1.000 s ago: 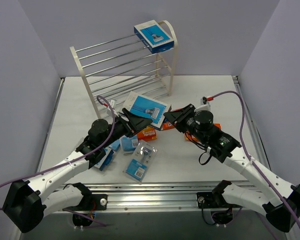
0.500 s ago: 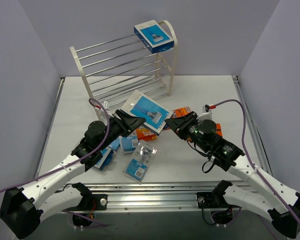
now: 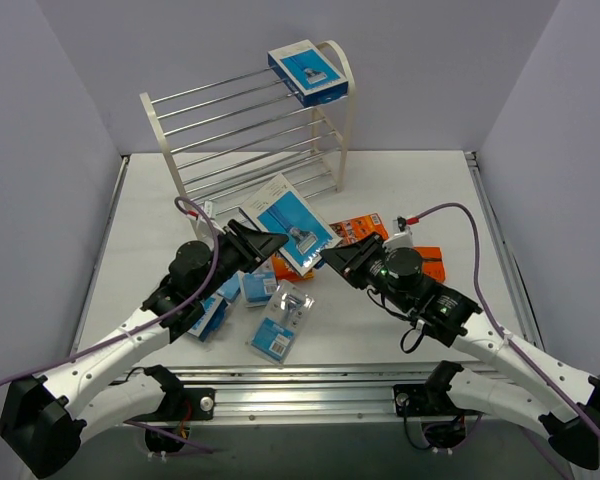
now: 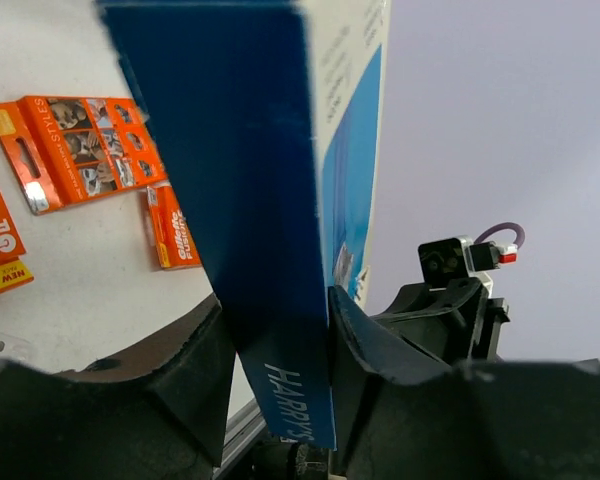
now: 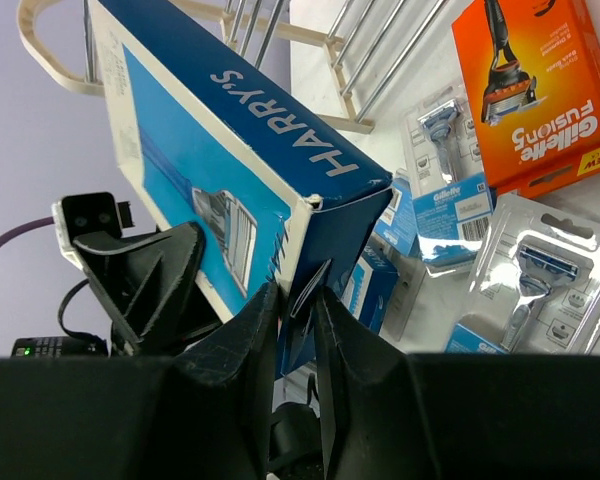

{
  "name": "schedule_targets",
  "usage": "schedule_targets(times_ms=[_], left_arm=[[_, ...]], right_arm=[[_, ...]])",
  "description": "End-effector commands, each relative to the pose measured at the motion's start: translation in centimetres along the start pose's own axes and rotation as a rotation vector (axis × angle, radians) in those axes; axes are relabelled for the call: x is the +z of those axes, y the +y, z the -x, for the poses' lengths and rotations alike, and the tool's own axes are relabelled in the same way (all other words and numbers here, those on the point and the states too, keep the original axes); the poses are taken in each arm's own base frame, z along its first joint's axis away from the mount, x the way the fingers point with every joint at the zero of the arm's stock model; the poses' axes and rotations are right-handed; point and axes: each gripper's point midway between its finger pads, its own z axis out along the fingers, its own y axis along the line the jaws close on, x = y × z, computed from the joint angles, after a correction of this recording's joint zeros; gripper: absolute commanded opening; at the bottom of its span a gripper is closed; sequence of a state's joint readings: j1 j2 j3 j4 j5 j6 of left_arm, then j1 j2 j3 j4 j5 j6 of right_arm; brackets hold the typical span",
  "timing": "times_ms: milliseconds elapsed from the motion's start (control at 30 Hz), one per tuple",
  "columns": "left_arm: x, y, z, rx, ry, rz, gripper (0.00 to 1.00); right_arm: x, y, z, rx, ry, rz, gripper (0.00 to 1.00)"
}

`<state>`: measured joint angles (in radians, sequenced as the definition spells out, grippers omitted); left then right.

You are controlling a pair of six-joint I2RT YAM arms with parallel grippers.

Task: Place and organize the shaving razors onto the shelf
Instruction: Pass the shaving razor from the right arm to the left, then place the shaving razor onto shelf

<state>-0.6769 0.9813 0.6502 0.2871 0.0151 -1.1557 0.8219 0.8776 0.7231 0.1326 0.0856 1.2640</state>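
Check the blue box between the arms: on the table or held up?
Held up, tilted: the blue box is clamped across its narrow side by the left hand, a corner pinched by the right hand.

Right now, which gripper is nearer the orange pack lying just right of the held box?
Right. The right gripper sits close beside the orange pack, pinching the blue Harry's box; the left gripper grips the box's opposite side, farther off.

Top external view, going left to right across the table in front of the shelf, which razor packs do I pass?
Blue razor pack under the left arm → clear blister pack → orange pack near the middle → orange pack behind the right arm.
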Motion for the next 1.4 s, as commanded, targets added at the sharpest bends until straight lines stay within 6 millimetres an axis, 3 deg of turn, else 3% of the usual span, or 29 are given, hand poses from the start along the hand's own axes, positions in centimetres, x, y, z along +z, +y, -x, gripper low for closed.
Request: schedule_targets(times_ms=[0, 100, 167, 267, 300, 400, 500, 567, 600, 800, 833, 900, 933, 1033, 1067, 1133, 1167, 1200, 1267, 1300, 1367], left_arm=[[-0.6, -3.9, 1.7, 0.022, -0.041, -0.097, 0.38], [-0.9, -4.2, 2.0, 0.03, -0.047, -0.099, 0.21], [-1.1, -4.2, 2.3, 0.041, -0.051, -0.091, 0.16], [-1.8, -4.0, 2.9, 0.074, -0.06, -0.064, 0.12], [-2.1, -4.1, 3.2, 0.085, -0.065, -0.063, 0.11], [-2.9, -3.5, 4.2, 0.147, -0.074, -0.004, 0.09], [-4.4, -2.7, 5.8, 0.241, -0.096, 0.103, 0.07], [-5.1, -1.7, 6.7, 0.311, -0.104, 0.176, 0.06], [-5.5, -2.5, 7.9, 0.329, -0.131, 0.178, 0.05], [-7.0, -3.1, 11.7, 0.397, -0.194, 0.253, 0.02], [-7.5, -4.3, 13.3, 0.412, -0.234, 0.247, 0.02], [-7.0, -4.7, 14.3, 0.417, -0.225, 0.261, 0.02], [-7.4, -6.4, 16.1, 0.43, -0.27, 0.244, 0.02], [-6.2, -7.9, 17.3, 0.426, -0.237, 0.219, 0.02], [-6.5, -9.8, 19.1, 0.433, -0.276, 0.191, 0.02], [-4.9, -10.4, 20.0, 0.41, -0.251, 0.17, 0.02], [-5.2, -12.7, 21.5, 0.421, -0.286, 0.124, 0.02], [-3.8, -12.5, 22.0, 0.403, -0.272, 0.125, 0.02], [-3.5, -15.6, 23.3, 0.409, -0.288, 0.056, 0.02], [-1.9, -15.1, 23.8, 0.379, -0.27, 0.06, 0.02], [-0.9, -16.3, 24.5, 0.363, -0.262, 0.019, 0.02]], right_arm=[[0.0, 1.9, -0.1, 0.004, -0.008, 0.079, 0.0], [0.2, 1.8, -0.2, 0.003, -0.004, 0.077, 0.0], [0.2, 1.8, -0.2, -0.001, -0.007, 0.07, 0.0], [-0.1, 2.0, 0.2, -0.011, -0.021, 0.063, 0.14], [-0.4, 2.2, 0.6, -0.013, -0.032, 0.067, 0.26], [-1.2, 2.7, 1.6, -0.036, -0.068, 0.071, 0.44], [-2.0, 3.1, 2.5, -0.056, -0.099, 0.065, 0.52], [-2.3, 3.0, 2.8, -0.072, -0.114, 0.059, 0.54], [-2.4, 2.9, 3.0, -0.075, -0.12, 0.057, 0.56], [-2.2, 0.8, 3.1, -0.101, -0.128, -0.009, 0.58], [-2.1, 0.1, 3.1, -0.105, -0.13, -0.028, 0.58], [-2.3, -0.4, 3.4, -0.111, -0.138, -0.032, 0.58], [-2.2, -0.7, 3.7, -0.113, -0.149, -0.042, 0.58], [-2.6, -1.3, 4.4, -0.14, -0.156, -0.049, 0.59], [-2.7, -1.2, 5.1, -0.141, -0.167, -0.049, 0.59], [-2.7, -1.4, 5.8, -0.163, -0.171, -0.054, 0.59], [-2.7, -2.3, 6.8, -0.163, -0.188, -0.088, 0.59], [-2.8, -2.2, 6.9, -0.168, -0.173, -0.084, 0.59], [-2.7, -2.8, 7.9, -0.184, -0.188, -0.108, 0.6], [-2.7, -2.7, 8.1, -0.19, -0.182, -0.105, 0.6], [-2.5, -3.0, 8.4, -0.21, -0.178, -0.119, 0.6]])
